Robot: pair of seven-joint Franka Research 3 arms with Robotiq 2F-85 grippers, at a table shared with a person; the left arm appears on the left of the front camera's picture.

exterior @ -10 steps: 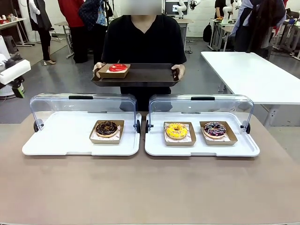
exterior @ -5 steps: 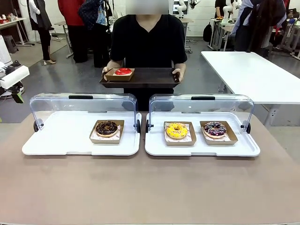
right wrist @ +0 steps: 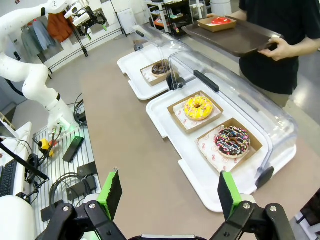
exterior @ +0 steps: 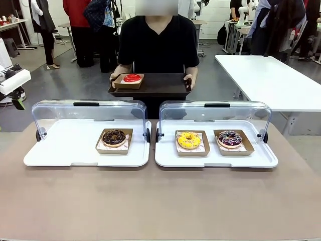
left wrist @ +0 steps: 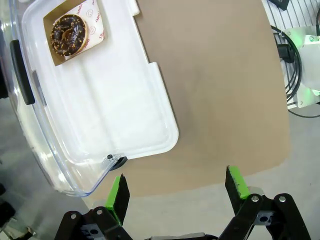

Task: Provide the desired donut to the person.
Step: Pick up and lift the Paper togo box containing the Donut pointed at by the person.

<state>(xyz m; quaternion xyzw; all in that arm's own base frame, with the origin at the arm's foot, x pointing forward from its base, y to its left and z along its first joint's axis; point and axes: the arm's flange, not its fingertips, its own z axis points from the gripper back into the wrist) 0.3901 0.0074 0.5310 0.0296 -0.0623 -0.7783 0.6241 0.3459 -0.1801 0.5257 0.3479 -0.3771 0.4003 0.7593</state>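
Jaws spread and empty on left gripper (left wrist: 176,181) and right gripper (right wrist: 170,181), both well apart from the black-shirted person (exterior: 158,45) gripping a dark rectangular tray (exterior: 160,83) carrying a red-glazed ring donut (exterior: 132,78).

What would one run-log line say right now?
person: holds tray with red donut | left gripper: open, empty | right gripper: open, empty

Black left hand (left wrist: 177,189), green pads (left wrist: 118,197)
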